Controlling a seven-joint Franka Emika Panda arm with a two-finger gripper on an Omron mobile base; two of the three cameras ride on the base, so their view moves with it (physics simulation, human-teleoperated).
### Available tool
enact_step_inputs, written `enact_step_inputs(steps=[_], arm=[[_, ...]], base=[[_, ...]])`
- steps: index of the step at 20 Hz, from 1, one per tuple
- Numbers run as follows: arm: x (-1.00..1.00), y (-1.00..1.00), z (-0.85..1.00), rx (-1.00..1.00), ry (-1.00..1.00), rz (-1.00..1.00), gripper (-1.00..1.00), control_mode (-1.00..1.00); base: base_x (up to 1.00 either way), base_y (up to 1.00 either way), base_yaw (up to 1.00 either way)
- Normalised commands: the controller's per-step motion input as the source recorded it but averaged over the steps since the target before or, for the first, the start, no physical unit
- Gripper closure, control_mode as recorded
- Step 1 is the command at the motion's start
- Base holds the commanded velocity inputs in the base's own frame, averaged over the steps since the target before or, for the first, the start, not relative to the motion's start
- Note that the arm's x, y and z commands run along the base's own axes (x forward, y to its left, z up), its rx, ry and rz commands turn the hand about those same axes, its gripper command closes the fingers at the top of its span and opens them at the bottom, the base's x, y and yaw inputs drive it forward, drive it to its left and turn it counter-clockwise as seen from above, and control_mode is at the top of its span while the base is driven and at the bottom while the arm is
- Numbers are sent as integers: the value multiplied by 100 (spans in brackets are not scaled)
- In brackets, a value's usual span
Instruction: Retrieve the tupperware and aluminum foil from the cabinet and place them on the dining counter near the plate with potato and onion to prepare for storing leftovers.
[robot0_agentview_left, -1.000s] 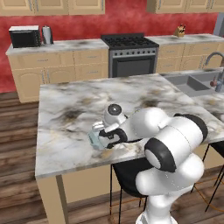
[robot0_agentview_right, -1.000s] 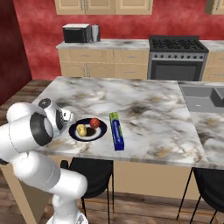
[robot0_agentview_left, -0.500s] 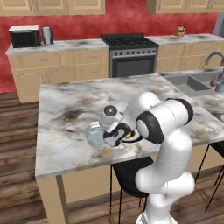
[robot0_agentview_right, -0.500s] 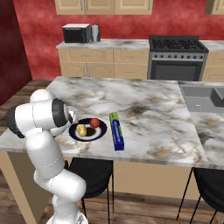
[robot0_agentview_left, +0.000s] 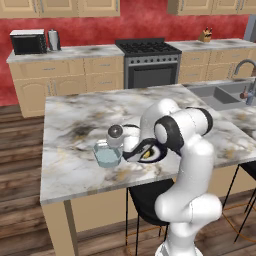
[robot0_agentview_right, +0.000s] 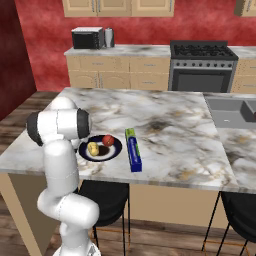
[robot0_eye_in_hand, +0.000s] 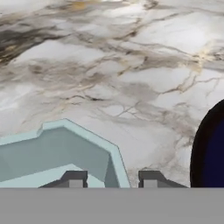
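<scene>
On the near left part of the island (robot0_agentview_left: 75, 125), the tub (robot0_agentview_left: 107, 154) sits upright on the marble, close to the near edge. Just right of it, the gripper (robot0_agentview_left: 116, 150) hangs low at the tub's right wall. Hand view: the fingertips (robot0_eye_in_hand: 75, 178) stand apart, one inside the tub (robot0_eye_in_hand: 52, 153) and one outside, with the tub's rim between them; no pad can be seen pressing the wall, so the grip reads as released. A dark plate edge (robot0_eye_in_hand: 209, 148) shows at the right of that view.

Right base view, left to right: the arm rises at the near left edge of the island (robot0_agentview_right: 170, 115). Beside it lies the dark plate (robot0_agentview_right: 100, 149) carrying a yellow piece (robot0_agentview_right: 93, 148) and a red piece (robot0_agentview_right: 107, 139). Just right of the plate lies the foil box (robot0_agentview_right: 132, 149), flat on the marble, green end far, blue end near.
</scene>
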Motion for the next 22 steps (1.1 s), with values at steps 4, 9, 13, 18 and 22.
enact_step_inputs(steps=[4, 9, 13, 18, 22], arm=[[0, -19, 96, 0, 0, -11, -100, -100], [0, -20, 100, 0, 0, -11, -100, -100], [-3, -4, 100, 0, 0, -10, -100, -100], [-20, 0, 100, 0, 0, -6, -100, -100], [-73, -14, 100, 0, 1, -9, -100, -100]], base=[[0, 0, 0], [0, 0, 0], [0, 0, 0], [0, 0, 0], [0, 0, 0]])
